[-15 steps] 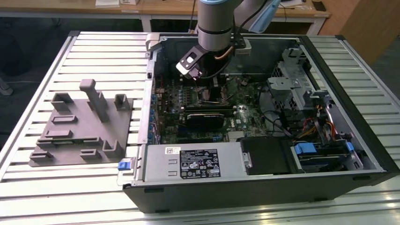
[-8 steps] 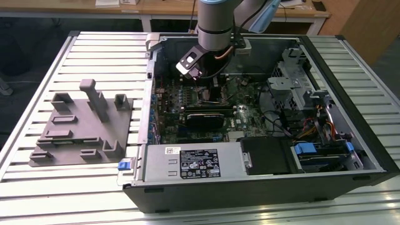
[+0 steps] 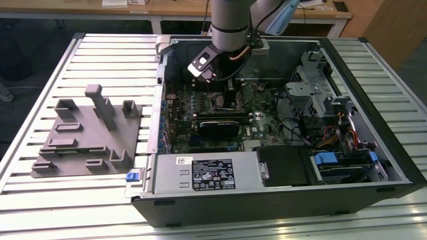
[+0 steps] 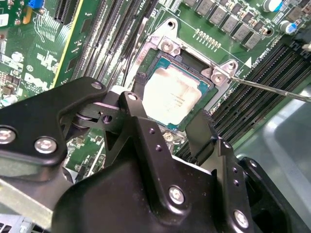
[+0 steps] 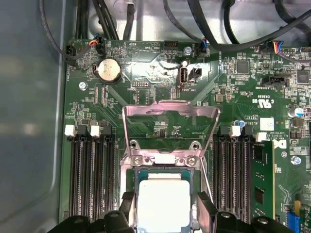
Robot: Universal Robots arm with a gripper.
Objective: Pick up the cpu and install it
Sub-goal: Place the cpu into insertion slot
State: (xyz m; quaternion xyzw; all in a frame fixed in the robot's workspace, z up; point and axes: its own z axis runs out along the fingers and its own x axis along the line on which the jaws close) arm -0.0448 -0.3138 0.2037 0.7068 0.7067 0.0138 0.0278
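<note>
Hovering directly above the socket (image 5: 132, 162) on the motherboard (image 5: 146, 87), the claw (image 4: 166, 114) is spread, with one black finger (image 4: 129, 99) on each side of the socket's opening. The cpu (image 5: 163, 199) lies flat inside the socket, silvery top facing up, between those two fingers in both wrist views. I cannot tell whether the fingers touch its edges. The socket's metal load plate (image 5: 170, 108) stands tilted up, hinged at the socket's edge, and a thin lever rod (image 4: 272, 90) sticks out from the socket's corner. Memory slots (image 5: 90, 174) run along both sides of the socket. In the exterior view the socket sits inside the open computer case (image 3: 267, 200) on the slatted tabletop (image 3: 100, 55), and a grey fixture (image 3: 87, 135) rests well apart from the socket, outside the case.
</note>
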